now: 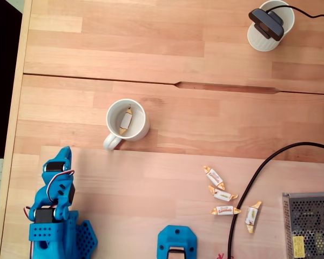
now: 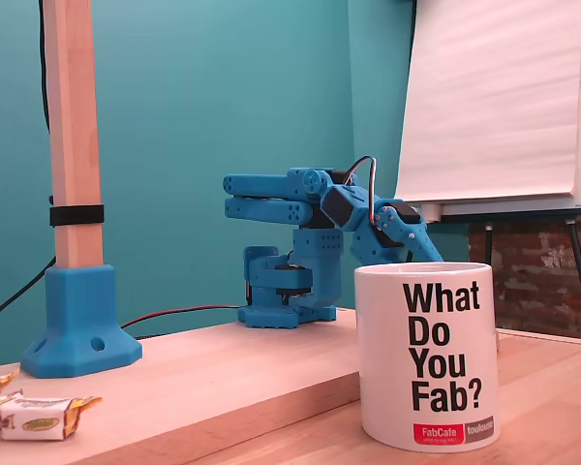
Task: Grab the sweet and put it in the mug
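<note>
One sweet in the mug; arm folded at lower left, four more loose at lower right.

The small white-wrapped sweet with yellow twisted ends [image 1: 127, 119] lies inside the glossy white ceramic mug [image 1: 141, 129], long axis near vertical in the overhead fixed view. The blue printed gripper [image 1: 62, 157] sits just below-left of the mug's handle, holding nothing; how far its jaws part, cannot tell. Loose wrapped sweets [image 1: 222, 194] lie well right on the wooden worktop [image 1: 167, 162], beside a black cable [image 1: 254, 181].

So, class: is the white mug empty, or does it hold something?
Not empty. The mug stands upright with one sweet lying inside, seen from above.
</note>
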Tool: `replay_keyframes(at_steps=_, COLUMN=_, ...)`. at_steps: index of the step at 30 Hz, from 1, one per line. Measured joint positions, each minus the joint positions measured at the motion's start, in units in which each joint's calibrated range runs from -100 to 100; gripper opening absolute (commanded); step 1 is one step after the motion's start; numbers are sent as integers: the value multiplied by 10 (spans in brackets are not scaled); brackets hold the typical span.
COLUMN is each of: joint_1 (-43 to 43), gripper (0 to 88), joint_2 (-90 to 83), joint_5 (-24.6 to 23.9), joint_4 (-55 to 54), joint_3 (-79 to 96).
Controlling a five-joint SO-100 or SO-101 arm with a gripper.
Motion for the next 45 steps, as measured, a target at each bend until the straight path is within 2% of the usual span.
replay_keyframes(at_steps=1, joint_1=66, gripper=61, joint_2=-23, joint_5=-13, joint_4=102, joint_3=-48)
replay_keyframes(at_steps=3, joint_1=86, gripper=61, joint_2=-28, joint_5=-11, joint_4=197, joint_3=-57)
replay_keyframes(at_steps=5, joint_1=91, gripper=61, joint_2=-25, joint_5=-10, joint_4=223, joint_3=-58)
replay_keyframes(at_steps=45, joint_1=94, gripper=61, joint_2=-25, joint_5=-11, joint_4=231, joint_3=-58)
